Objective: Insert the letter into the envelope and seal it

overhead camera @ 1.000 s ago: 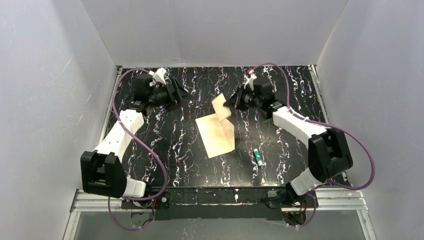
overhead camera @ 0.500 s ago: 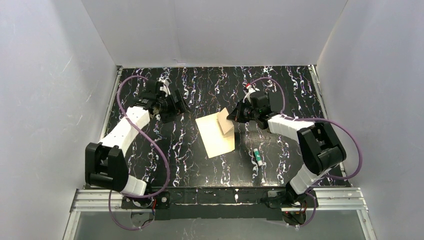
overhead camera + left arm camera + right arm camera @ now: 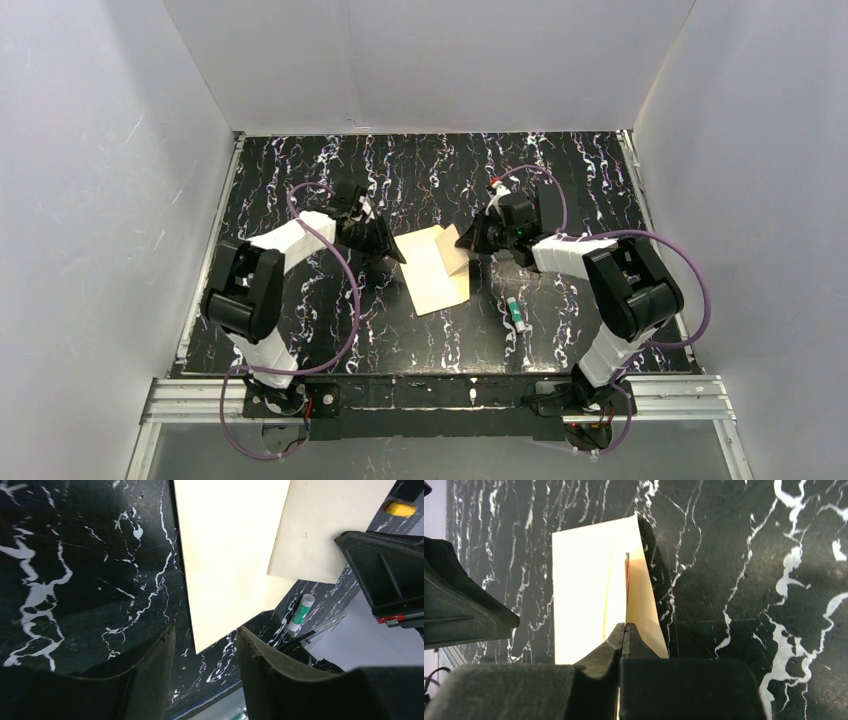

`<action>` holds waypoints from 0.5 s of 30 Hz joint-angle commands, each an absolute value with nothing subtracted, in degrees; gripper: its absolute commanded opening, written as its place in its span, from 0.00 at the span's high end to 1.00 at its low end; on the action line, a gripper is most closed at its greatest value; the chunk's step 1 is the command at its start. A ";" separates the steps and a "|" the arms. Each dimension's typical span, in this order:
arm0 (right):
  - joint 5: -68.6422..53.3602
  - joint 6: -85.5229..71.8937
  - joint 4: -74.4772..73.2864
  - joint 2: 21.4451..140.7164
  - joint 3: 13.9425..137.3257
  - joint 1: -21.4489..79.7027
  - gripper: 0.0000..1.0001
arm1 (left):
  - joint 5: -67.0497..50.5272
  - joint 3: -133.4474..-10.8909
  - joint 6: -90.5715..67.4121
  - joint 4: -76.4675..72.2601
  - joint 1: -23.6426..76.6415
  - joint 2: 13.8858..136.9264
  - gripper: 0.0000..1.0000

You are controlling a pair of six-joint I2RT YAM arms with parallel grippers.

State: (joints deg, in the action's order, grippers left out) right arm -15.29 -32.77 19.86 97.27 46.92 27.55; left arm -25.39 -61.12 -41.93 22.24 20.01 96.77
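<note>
The envelope (image 3: 430, 285), flat and pale yellow, lies on the black marbled table at its middle. My right gripper (image 3: 468, 240) is shut on the letter (image 3: 452, 253), a cream-tan oblong held tilted over the envelope's right part. In the right wrist view the closed fingertips (image 3: 626, 626) pinch the letter (image 3: 643, 607) edge-on, with the envelope (image 3: 584, 600) lying beneath it. My left gripper (image 3: 397, 257) is open and empty, low at the envelope's left edge. In the left wrist view the envelope (image 3: 230, 555) has its near corner between the open left gripper (image 3: 206, 635) tips.
A green-and-white glue stick (image 3: 515, 312) lies on the table right of the envelope, and it also shows in the left wrist view (image 3: 300, 611). White walls enclose the table on three sides. Both arms reach toward the middle.
My left arm has swung from the back left in to the envelope's left edge. My right gripper has lowered the letter from mid-air down onto the envelope.
</note>
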 commanded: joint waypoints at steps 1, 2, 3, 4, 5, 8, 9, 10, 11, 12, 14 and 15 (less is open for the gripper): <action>-15.81 -32.39 23.85 97.78 44.61 27.69 0.99 | -24.21 -61.90 -44.30 23.20 22.34 99.38 0.57; -15.63 -32.23 23.71 97.74 44.45 27.69 0.99 | -22.97 -61.80 -44.32 23.28 22.69 99.83 0.58; -15.42 -32.05 23.57 97.74 44.19 27.69 0.99 | -21.77 -61.77 -44.15 23.23 23.14 100.08 0.59; -15.39 -32.10 23.62 97.78 43.94 27.69 0.99 | -20.64 -61.77 -43.61 23.21 23.78 100.43 0.60; -15.38 -32.23 23.79 97.82 43.62 27.69 0.99 | -19.86 -61.98 -42.99 23.12 24.29 100.90 0.60; -15.52 -32.69 25.01 97.65 42.27 27.69 0.99 | -18.91 -62.02 -42.14 21.13 25.77 102.62 0.59; -15.43 -32.72 25.04 97.65 42.08 27.69 0.99 | -18.63 -62.07 -42.32 20.83 26.17 103.22 0.60; -15.40 -32.70 25.00 97.65 41.95 27.69 0.99 | -18.45 -62.20 -42.55 20.75 26.53 104.13 0.62; -15.45 -32.68 25.00 97.58 41.81 27.69 0.99 | -18.07 -62.37 -42.70 20.79 26.80 104.62 0.64; -15.49 -32.72 25.17 97.52 41.63 27.69 0.99 | -17.55 -62.36 -43.01 20.90 27.11 104.98 0.67; -15.82 -32.71 25.39 97.60 41.44 27.69 0.99 | -16.45 -62.30 -43.33 21.30 27.65 105.56 0.72; -16.36 -32.48 25.59 97.68 41.40 27.69 0.99 | -15.66 -62.39 -43.29 21.94 27.82 105.80 0.74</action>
State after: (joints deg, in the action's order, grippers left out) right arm -15.35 -32.86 22.74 97.67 42.00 27.55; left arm -19.99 -61.71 -43.55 20.10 26.76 104.09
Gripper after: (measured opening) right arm 0.031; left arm 0.290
